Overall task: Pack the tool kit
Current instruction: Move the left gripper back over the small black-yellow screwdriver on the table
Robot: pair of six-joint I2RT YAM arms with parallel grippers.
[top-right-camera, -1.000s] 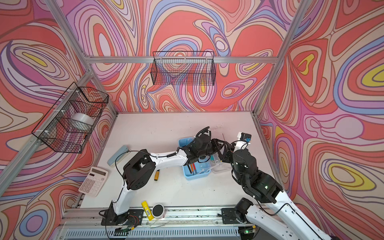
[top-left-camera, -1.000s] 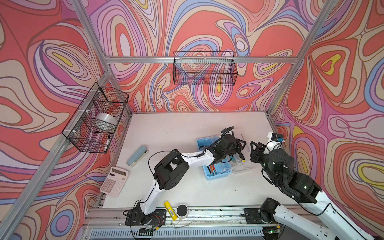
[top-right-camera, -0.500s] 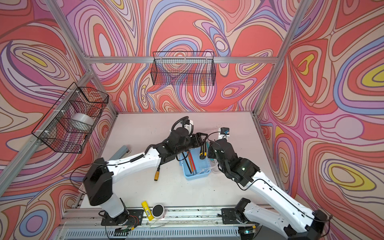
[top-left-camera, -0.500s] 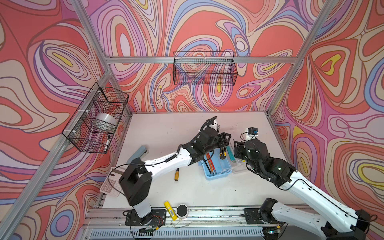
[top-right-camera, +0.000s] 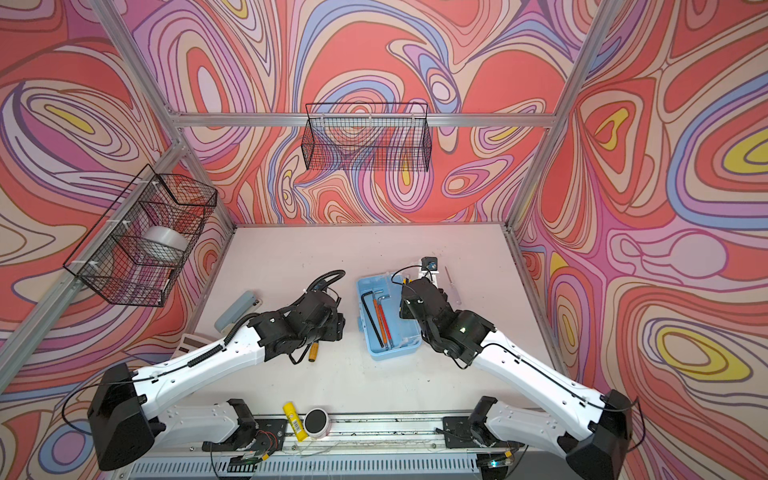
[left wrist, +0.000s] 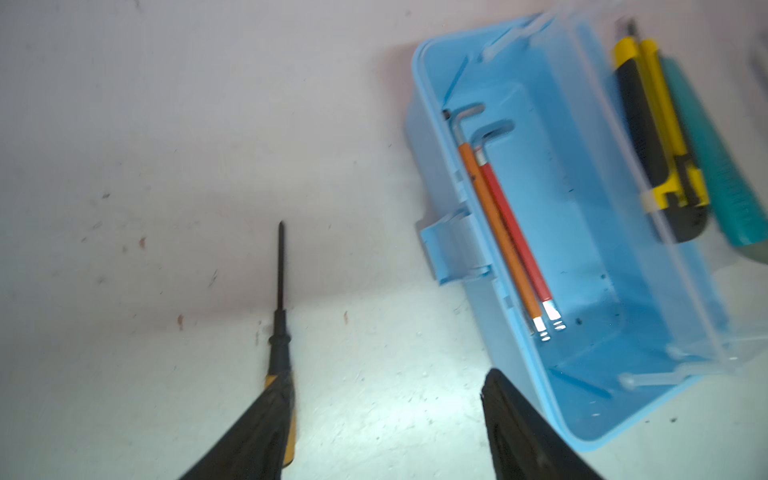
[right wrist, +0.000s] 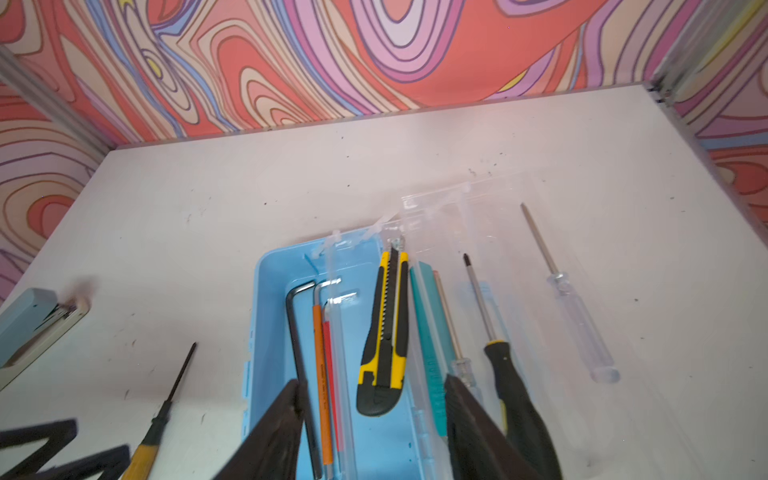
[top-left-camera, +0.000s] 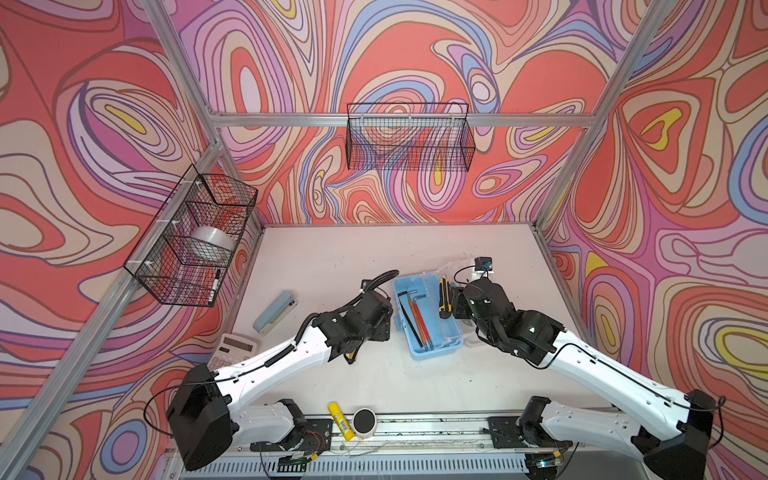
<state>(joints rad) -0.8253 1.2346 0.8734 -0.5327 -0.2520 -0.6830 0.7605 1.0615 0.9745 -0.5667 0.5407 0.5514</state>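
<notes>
The tool kit case (top-left-camera: 432,353) is light blue and stands open, its clear lid (right wrist: 490,216) folded flat to the right. A black hex key (right wrist: 297,332), an orange one and a red one lie inside. A yellow-and-black utility knife (top-left-camera: 444,296) rests along the hinge-side edge. My right gripper (right wrist: 374,384) hovers open over the case, the knife's butt just ahead of its tips. On the lid lie a teal knife (right wrist: 430,328) and a black-handled screwdriver (right wrist: 498,365). My left gripper (left wrist: 388,378) is open and empty left of the case. A yellow-handled screwdriver (left wrist: 280,291) lies by its left finger (left wrist: 257,424).
A clear-handled screwdriver (right wrist: 577,307) lies on the table right of the lid. The grey-blue stapler (top-left-camera: 275,312) and white calculator (top-left-camera: 232,349) sit at the left. A yellow tube (top-left-camera: 341,419) and a round black-topped thing (top-left-camera: 364,423) lie on the front rail. Wire baskets hang on the walls.
Both arms have moved to the left. The left gripper left the case for the table beside it. Both jaws have widened, and the yellow knife now rests on the case's edge.
</notes>
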